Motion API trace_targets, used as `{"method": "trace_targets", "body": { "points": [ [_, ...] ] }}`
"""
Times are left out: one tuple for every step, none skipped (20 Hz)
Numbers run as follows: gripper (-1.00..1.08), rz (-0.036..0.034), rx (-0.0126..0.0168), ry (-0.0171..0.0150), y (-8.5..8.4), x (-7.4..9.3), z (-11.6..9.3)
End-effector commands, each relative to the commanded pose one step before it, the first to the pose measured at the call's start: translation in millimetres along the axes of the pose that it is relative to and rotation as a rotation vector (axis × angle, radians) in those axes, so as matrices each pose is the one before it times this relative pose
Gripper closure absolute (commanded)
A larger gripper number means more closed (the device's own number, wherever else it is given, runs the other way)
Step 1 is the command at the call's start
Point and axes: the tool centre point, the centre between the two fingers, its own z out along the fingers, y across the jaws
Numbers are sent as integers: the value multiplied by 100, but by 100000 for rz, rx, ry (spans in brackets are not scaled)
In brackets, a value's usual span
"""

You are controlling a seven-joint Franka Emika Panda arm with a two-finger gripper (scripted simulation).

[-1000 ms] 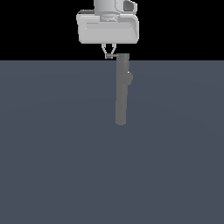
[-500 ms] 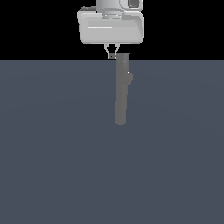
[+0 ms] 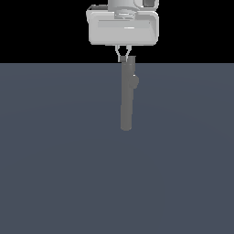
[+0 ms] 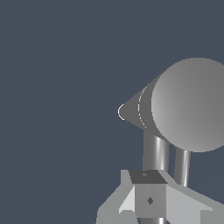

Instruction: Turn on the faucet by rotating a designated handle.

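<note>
my gripper (image 3: 124, 55) at faucet (image 3: 126, 98) top, fingers nearly closed, empty; approach step, next nudge handle (image 4: 182, 167) sideways.

The claw (image 3: 124, 56) hangs from the light-grey boxy hand, pointing straight down, just above the top end of the faucet (image 3: 127, 98). Its two thin fingertips (image 3: 120, 54) sit close together, converging toward a narrow gap.
</note>
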Motion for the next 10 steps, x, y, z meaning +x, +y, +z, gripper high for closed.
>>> {"method": "trace_targets", "body": {
  "points": [
    [108,3585,-485,-1127,2930,-1098,-183],
    [108,-3641,508,1006,-2688,824,135],
    [108,335,-49,-98,657,136,-14],
    [108,335,-49,-98,652,135,-13],
    [108,328,-48,-96,643,134,-13],
    [108,328,-48,-96,638,133,-13],
    [108,322,-46,-94,629,132,-13],
    [108,318,-46,-93,622,131,-13],
    [108,315,-45,-91,615,130,-13],
    [108,308,-43,-89,606,129,-13]
  ]
}}
